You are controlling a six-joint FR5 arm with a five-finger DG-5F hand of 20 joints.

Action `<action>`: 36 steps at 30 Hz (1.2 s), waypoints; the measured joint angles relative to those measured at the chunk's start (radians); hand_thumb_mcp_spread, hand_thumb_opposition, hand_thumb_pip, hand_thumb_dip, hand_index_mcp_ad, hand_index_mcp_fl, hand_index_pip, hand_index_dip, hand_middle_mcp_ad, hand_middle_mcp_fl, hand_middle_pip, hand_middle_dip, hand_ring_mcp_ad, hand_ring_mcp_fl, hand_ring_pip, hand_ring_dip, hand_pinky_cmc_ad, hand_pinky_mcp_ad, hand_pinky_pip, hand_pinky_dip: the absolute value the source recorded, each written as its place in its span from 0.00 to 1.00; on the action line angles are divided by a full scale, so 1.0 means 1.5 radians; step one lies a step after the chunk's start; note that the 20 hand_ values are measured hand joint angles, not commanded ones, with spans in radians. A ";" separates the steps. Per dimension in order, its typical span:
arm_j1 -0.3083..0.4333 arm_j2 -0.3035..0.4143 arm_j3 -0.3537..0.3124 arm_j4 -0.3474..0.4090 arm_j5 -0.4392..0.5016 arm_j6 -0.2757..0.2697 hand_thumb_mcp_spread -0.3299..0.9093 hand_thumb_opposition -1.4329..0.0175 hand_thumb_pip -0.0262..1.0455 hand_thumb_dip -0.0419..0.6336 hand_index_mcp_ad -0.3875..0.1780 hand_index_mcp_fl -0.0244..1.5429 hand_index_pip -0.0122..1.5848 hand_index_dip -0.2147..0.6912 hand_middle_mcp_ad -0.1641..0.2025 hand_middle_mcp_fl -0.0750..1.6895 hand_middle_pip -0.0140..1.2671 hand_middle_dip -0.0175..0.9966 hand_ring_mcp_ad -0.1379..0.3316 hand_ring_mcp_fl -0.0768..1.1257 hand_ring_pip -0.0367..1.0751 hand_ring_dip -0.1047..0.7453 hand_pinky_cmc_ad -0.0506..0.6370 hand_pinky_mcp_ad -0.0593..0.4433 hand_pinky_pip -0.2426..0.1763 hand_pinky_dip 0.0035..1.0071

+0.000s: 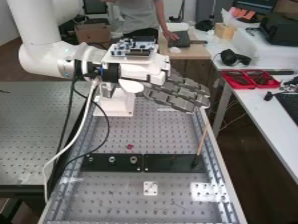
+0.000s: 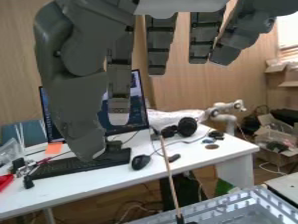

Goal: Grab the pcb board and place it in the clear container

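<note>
In the high view the hand (image 1: 176, 94) is over the far end of the perforated bench plate (image 1: 159, 135), its fingers extended toward the right and nearly straight, with nothing seen between them. From the wrist, the hand (image 2: 74, 95) shows its thumb and several fingers hanging apart and open. A blue and black circuit board (image 1: 133, 47) is mounted on a white holder on top of the arm's wrist, behind the fingers.
A thin wooden stick (image 1: 203, 137) rises from a black strip (image 1: 174, 163) below the fingers. Beside it, another black strip (image 1: 106, 162) carries round fittings. A small red piece (image 1: 130, 146) and a white square plate (image 1: 150, 188) lie on the bench. Red trays (image 1: 247, 79) are on the right table.
</note>
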 joint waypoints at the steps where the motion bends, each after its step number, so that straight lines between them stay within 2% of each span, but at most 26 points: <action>1: -0.001 0.000 0.001 -0.001 -0.001 -0.001 0.76 0.42 0.35 0.43 0.37 0.38 0.28 0.72 0.50 0.12 0.11 0.17 0.68 0.10 0.12 0.17 0.52 0.39 0.42 0.17; 36: -0.022 -0.001 0.014 -0.013 -0.045 -0.008 0.76 0.42 0.36 0.43 0.38 0.38 0.25 0.73 0.50 0.12 0.11 0.17 0.68 0.09 0.12 0.17 0.52 0.39 0.42 0.17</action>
